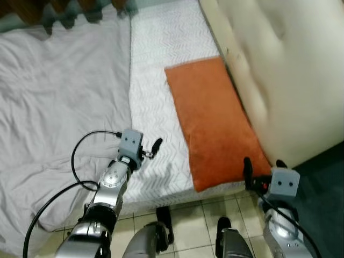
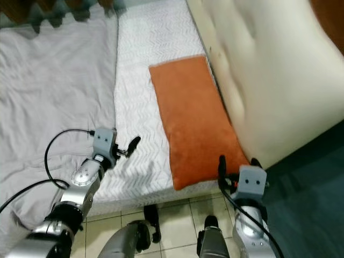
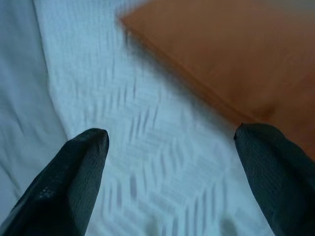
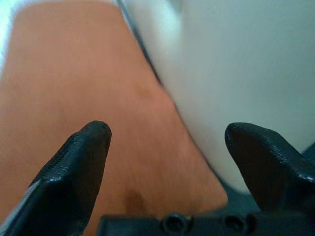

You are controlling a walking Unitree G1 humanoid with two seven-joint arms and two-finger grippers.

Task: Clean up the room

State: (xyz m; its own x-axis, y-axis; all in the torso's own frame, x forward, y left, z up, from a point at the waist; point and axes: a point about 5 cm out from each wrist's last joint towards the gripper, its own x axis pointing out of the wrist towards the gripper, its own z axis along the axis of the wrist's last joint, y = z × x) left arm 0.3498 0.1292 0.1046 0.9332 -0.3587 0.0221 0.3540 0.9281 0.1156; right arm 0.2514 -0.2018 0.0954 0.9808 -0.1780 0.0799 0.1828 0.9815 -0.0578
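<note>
1. Progress: looks early/mid. The orange pillow (image 1: 215, 123) lies flat on the bed's right side, long edge just beside the cream headboard (image 1: 285, 75), near end at the mattress edge. Prob. already in place, but can't tell if it needs more straightening.
2. Left to do, my guess: the grey blanket (image 1: 59, 102) is rumpled over the left half of the bed, near part drooping toward the floor; needs spreading or folding.
3. Left gripper (image 3: 170, 142): over the white quilted mattress cover (image 1: 156, 64) near the bed's near edge, between blanket and pillow. Fingers wide apart, holding nothing.
4. Right gripper (image 4: 167, 142): at the pillow's near right corner, by the headboard. Fingers spread wide, nothing between them; one finger over the pillow, the other toward the headboard.
5. Surface: cover has a zigzag stitch, mostly smooth. Blanket soft, creased.
6. Room: pale tiled floor (image 1: 188, 220) at the near edge, robot's legs on it. Dark brown curtain folds at far left, blurred; dark teal area at right past the headboard.
</note>
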